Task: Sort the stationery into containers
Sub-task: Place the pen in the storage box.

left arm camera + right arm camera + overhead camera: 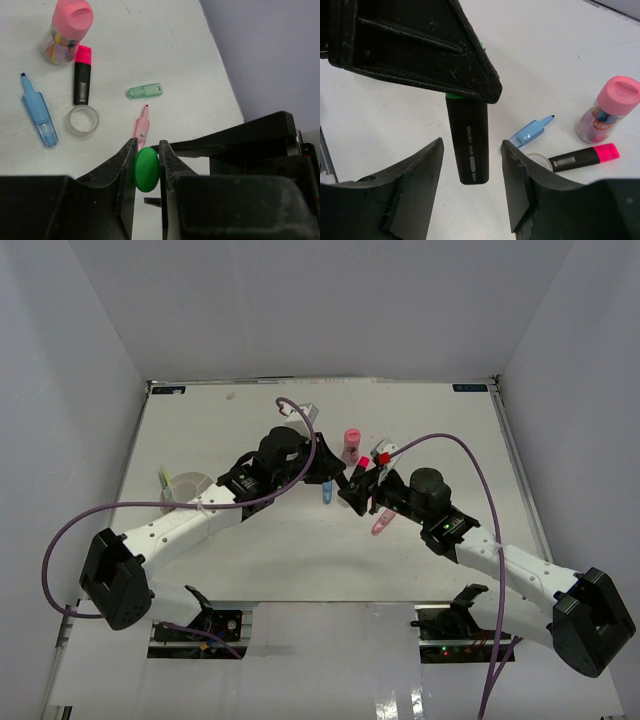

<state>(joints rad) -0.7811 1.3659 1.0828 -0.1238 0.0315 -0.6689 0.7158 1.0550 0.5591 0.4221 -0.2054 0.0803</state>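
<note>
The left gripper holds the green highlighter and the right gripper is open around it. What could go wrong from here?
1. The left gripper pinches the green highlighter only at its cap end, so the long barrel may swing or slip out.
2. The right gripper stands open close around the barrel; drawing back carelessly could knock it loose.
</note>
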